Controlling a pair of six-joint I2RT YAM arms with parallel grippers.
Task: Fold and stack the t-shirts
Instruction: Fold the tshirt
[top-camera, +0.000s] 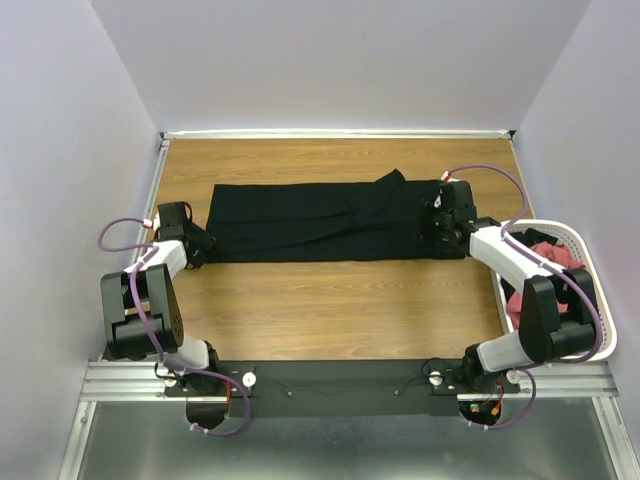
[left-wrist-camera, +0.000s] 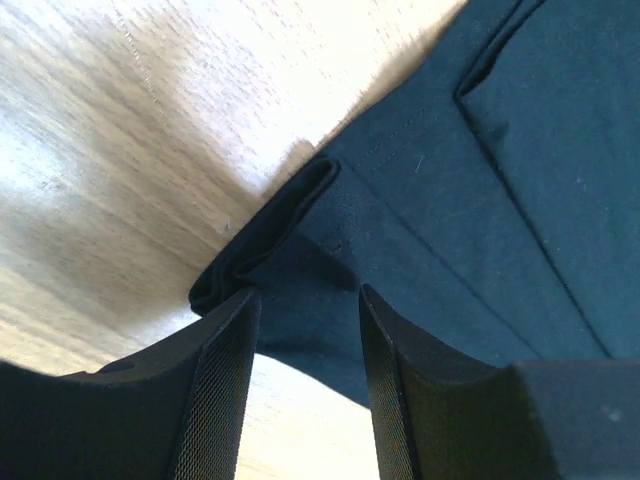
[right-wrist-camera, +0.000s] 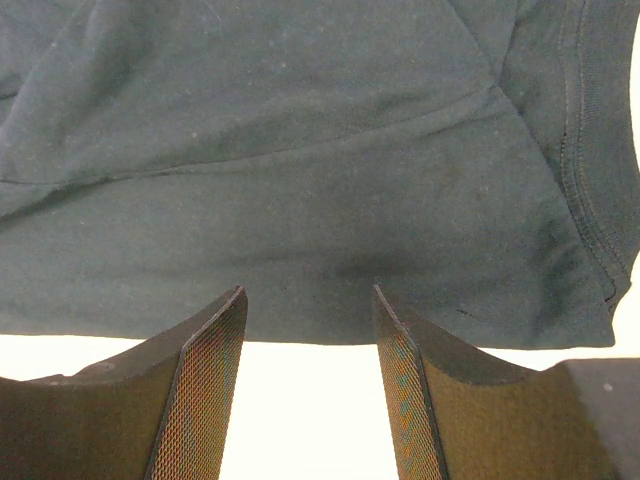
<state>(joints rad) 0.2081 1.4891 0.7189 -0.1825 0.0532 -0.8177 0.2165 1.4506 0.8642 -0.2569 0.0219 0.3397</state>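
Grippers both sit part open, neither clamping cloth. Black shirt (top-camera: 320, 222) lies flat as a long folded strip across the far half of the table (top-camera: 330, 310). Left gripper (left-wrist-camera: 305, 295) is at the strip's left end, folded corner right at the fingertips. Right gripper (right-wrist-camera: 308, 292) is at the right end, with the hem edge lying across the gap between the fingers. Red shirts (top-camera: 545, 250) are bunched in the basket (top-camera: 570, 230) at the table's right side.
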